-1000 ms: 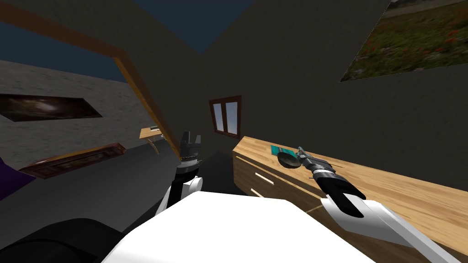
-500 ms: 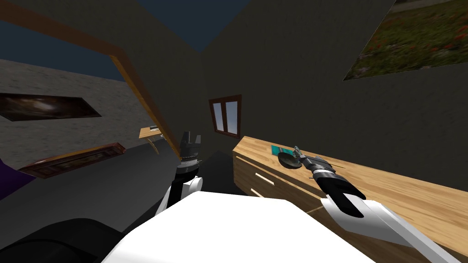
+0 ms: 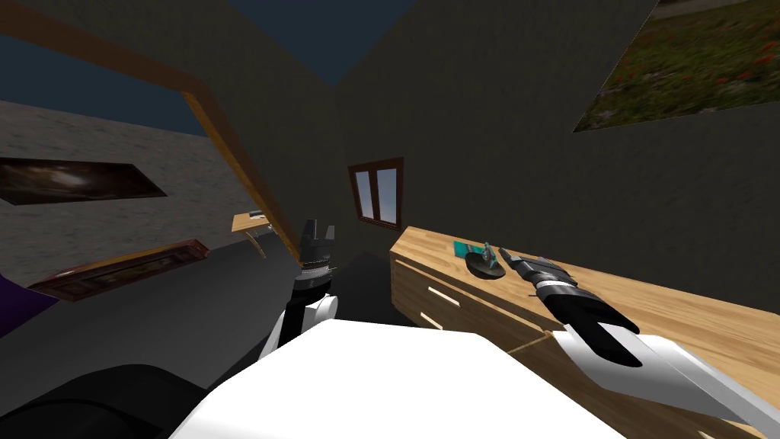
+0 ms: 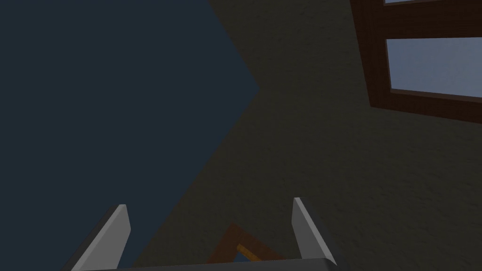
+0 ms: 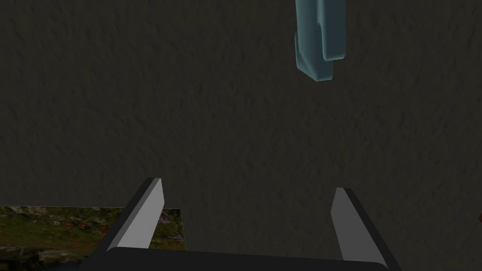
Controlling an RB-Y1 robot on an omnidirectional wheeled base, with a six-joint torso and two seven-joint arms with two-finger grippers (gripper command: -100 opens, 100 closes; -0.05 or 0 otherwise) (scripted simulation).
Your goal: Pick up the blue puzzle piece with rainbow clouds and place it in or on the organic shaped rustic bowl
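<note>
Dresser top (image 3: 685,312): puzzle piece (image 3: 486,250) upright at bowl (image 3: 484,267), right fingers (image 5: 143,219) apart.

A light wooden drawer cabinet (image 3: 670,305) is carrying a dark bowl (image 3: 484,267) on its top, and a flat teal item (image 3: 460,248) is lying just behind the bowl.
</note>
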